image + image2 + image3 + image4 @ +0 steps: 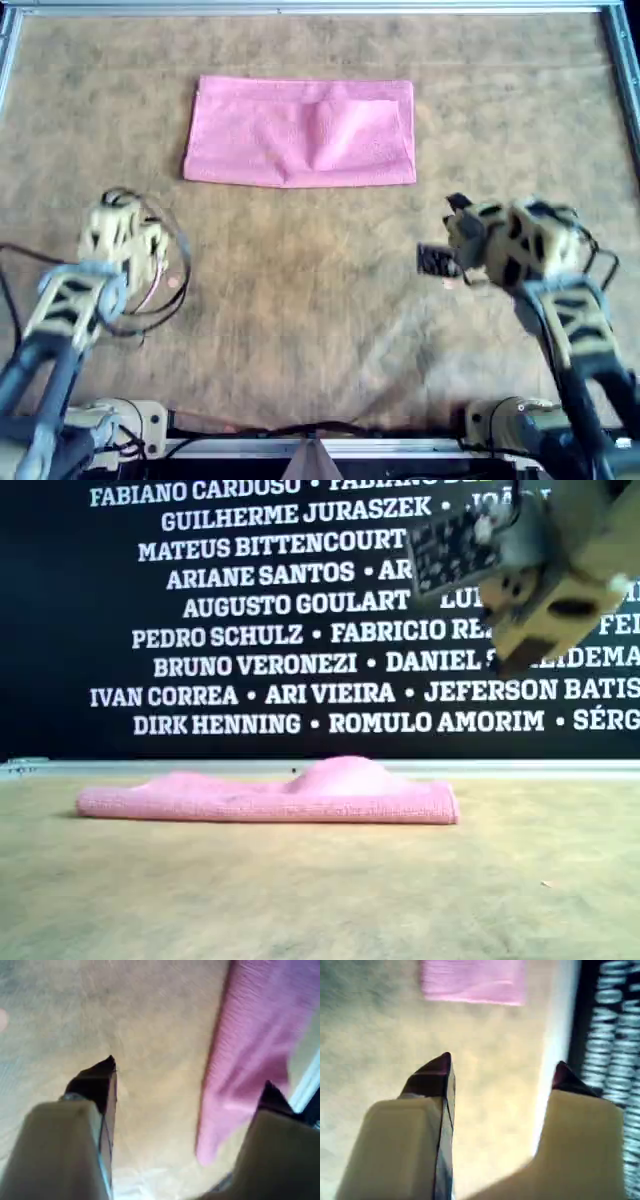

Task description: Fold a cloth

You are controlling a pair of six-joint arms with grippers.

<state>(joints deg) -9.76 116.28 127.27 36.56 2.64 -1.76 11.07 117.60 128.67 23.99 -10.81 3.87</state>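
Cloth (300, 132) folded into a flat rectangle, at 12 o'clock on the brown table (320, 300) in the overhead view, small hump near its middle in the exterior view. Left gripper (187, 1077) at 8 o'clock, jaws spread, empty, clear of fabric. Right gripper (502, 1072) at 4 o'clock, also spread, empty, raised above the surface.

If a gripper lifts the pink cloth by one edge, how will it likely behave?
The cloth would likely droop and unfold: it lies in loose layers with a soft hump. Its fuzzy surface probably grips well. Pushed, it would likely bunch on the rough mat.
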